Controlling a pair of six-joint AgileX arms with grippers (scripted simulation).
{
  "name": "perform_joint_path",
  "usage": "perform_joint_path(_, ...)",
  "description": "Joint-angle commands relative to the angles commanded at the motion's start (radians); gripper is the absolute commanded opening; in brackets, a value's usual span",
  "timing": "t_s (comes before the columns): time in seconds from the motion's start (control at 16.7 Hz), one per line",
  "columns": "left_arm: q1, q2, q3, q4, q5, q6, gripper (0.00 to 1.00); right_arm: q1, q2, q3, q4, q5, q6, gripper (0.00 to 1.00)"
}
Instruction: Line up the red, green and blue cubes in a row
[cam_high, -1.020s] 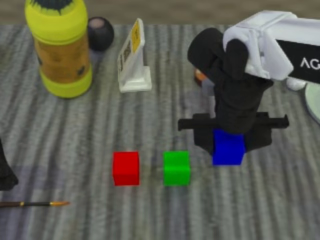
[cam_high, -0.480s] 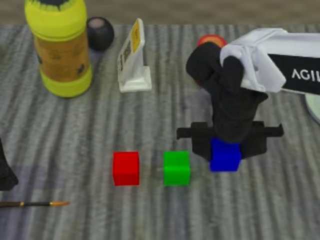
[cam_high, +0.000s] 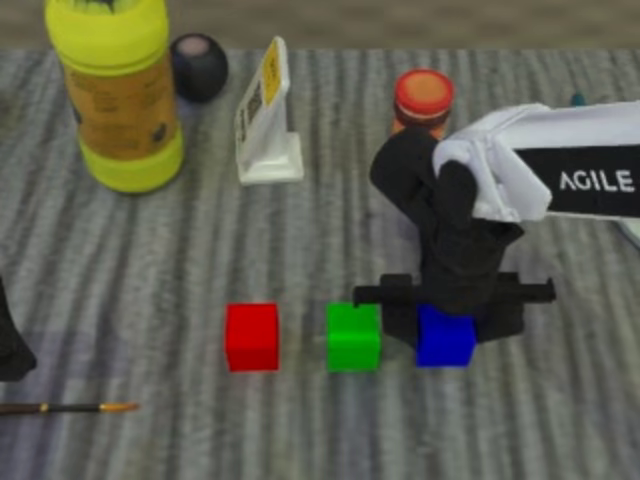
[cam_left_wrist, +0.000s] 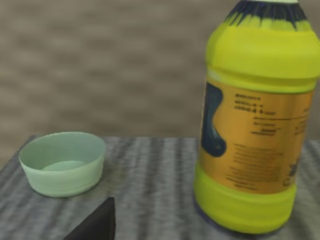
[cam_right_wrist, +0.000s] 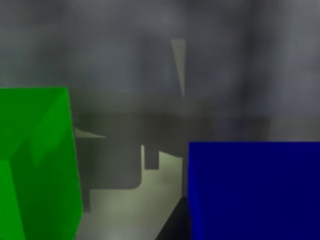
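Observation:
The red cube and the green cube stand side by side on the striped cloth, a small gap apart. The blue cube sits just to the right of the green one, level with it, low over or on the cloth. My right gripper comes down from above and is shut on the blue cube. In the right wrist view the blue cube fills the near corner with the green cube beside it. My left arm stays parked at the table's left edge.
A big yellow bottle, a dark ball and a white card stand line the back. A red-lidded jar stands behind my right arm. A paintbrush lies front left. The left wrist view shows a pale green bowl.
My right gripper carried the blue cube down and leftward, closer to the green cube and level with the row. The red-lidded jar came into sight behind the arm.

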Motion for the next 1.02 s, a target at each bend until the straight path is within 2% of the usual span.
perform_joint_path(0.06,0.0,0.0,0.0,0.0,0.0,0.0,1.0,0.0,0.0,0.0,0.0,0.0,0.0,0.0)
perform_joint_path(0.84,0.0,0.0,0.0,0.0,0.0,0.0,1.0,0.0,0.0,0.0,0.0,0.0,0.0,0.98)
perform_joint_path(1.02,0.0,0.0,0.0,0.0,0.0,0.0,1.0,0.0,0.0,0.0,0.0,0.0,0.0,1.0)
